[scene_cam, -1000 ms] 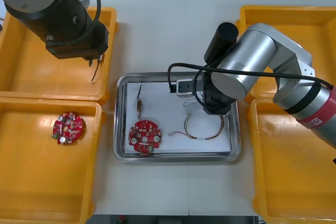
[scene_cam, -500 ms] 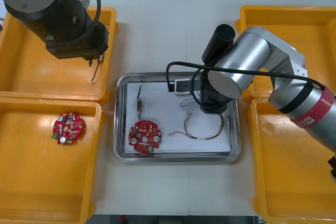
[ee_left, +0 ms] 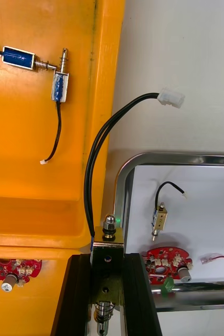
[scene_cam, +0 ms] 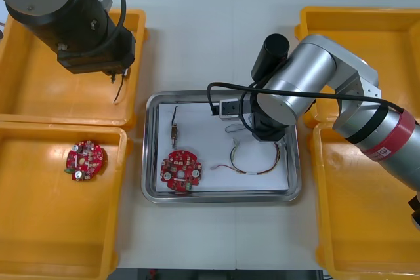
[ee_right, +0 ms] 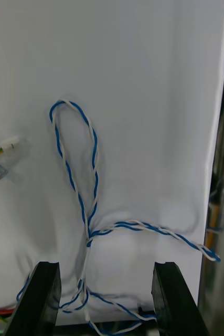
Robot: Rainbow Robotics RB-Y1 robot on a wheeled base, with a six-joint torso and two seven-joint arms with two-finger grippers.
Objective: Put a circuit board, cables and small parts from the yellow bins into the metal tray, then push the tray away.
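Metal tray sits mid-table between the yellow bins, white inside. In it:
- red circuit board, near left
- small metal part with a thin black lead, just beyond the board
- red and yellow cable, looped at near right
- blue and white twisted cable, far right

My right tool is low over the twisted cable, fingers spread wide, gripping nothing. The strands run between the fingers and off the frame edge. Can't tell where the cable ends or whether it touches a finger. In the front view my own right wrist covers the tool and most of that cable. In the right wrist view the red and yellow cable's white plug peeks in at the side, the rest cut off.

My left tool is clenched on a second small metal part, held above the far-left yellow bin by its tray-side wall. Its black cable arcs away to a white plug. The part's lower end is buried between the fingers and hard to make out.

More small metal parts lie in that bin. Another red circuit board is in the near-left yellow bin; the left wrist view cuts it off at the frame edge.
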